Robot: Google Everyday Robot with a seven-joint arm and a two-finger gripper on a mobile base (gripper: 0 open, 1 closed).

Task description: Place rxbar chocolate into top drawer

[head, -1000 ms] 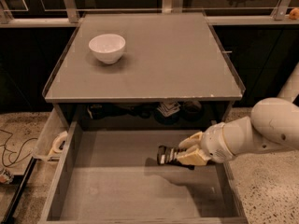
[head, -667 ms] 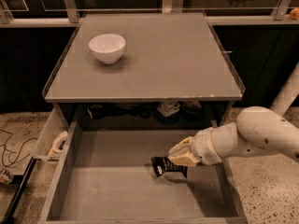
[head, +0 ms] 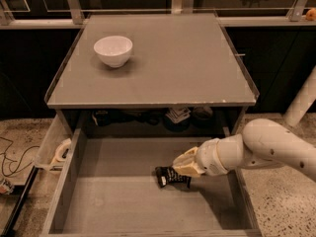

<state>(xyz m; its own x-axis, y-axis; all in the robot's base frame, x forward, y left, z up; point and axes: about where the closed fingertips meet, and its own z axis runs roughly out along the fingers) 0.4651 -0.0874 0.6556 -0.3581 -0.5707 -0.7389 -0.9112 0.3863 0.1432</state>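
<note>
As the white arm stretched in from the right side, the gripper [head: 183, 168] hung low inside the open top drawer [head: 123, 201], its jaws clamped on the right end of the rxbar chocolate [head: 170, 177]. That dark bar sat tilted near the middle of the grey drawer floor, its free end touching the floor or just above it; I could not tell which. To my eye this was the placing step, with only the release left. The next move, I judged, called for parting the jaws gently and lifting straight up, clear of the drawer's right wall. Up on the tabletop [head: 187, 58], the white bowl [head: 113, 51] stood well apart.
</note>
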